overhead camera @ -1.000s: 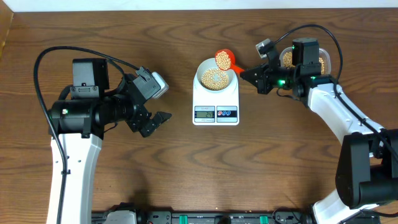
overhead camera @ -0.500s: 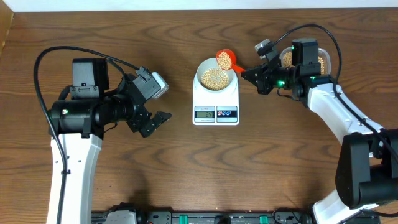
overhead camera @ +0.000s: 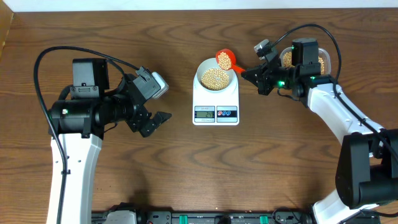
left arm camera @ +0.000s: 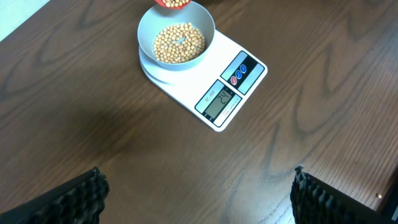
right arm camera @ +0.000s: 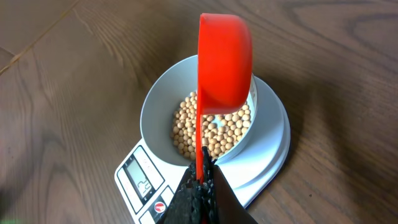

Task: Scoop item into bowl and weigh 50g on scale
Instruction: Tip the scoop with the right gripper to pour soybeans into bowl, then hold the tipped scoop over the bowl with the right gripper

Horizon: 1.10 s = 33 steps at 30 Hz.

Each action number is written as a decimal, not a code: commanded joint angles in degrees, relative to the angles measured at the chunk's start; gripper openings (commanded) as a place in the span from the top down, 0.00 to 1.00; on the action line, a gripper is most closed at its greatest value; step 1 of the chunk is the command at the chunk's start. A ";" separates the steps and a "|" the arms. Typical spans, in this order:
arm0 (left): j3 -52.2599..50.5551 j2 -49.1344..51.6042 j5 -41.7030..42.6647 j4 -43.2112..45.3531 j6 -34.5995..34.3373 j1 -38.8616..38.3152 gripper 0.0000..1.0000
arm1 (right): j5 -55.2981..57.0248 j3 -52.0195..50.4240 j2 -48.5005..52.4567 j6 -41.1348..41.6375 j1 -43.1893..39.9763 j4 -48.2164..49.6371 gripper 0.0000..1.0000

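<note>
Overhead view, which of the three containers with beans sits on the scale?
The pale bowl, on the white scale. The right gripper holds the red scoop above its rim; the clear tub stands on the table by that arm.

Single surface from my end: dark brown wood-grain table (overhead camera: pixel 186 168), filling nearly the whole overhead frame. Its far edge runs along the top, with a pale strip beyond it. Directly on it, upper centre: white digital kitchen scale (overhead camera: pixel 216 107), lying flat and square to the frame, LCD and three round buttons facing the bottom edge. The digits read 24. Upper right: clear plastic tub (overhead camera: pixel 329 57), mostly hidden from above, well apart from the scale. Black hardware strip (overhead camera: pixel 211 218) along bottom centre; I can't tell whether it rests on the table.
</note>
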 commanded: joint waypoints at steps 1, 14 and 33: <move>0.79 0.44 -0.28 -0.26 -0.35 0.24 0.04 | -0.39 -0.15 0.66 -1.27 0.44 0.02 0.99; 0.79 0.44 -0.28 -0.26 -0.33 0.24 0.04 | -0.39 -0.15 0.66 -1.27 0.44 0.13 0.99; 0.79 0.42 -0.26 -0.26 -0.35 0.24 0.04 | -1.31 -0.15 0.55 -3.37 0.44 0.59 0.99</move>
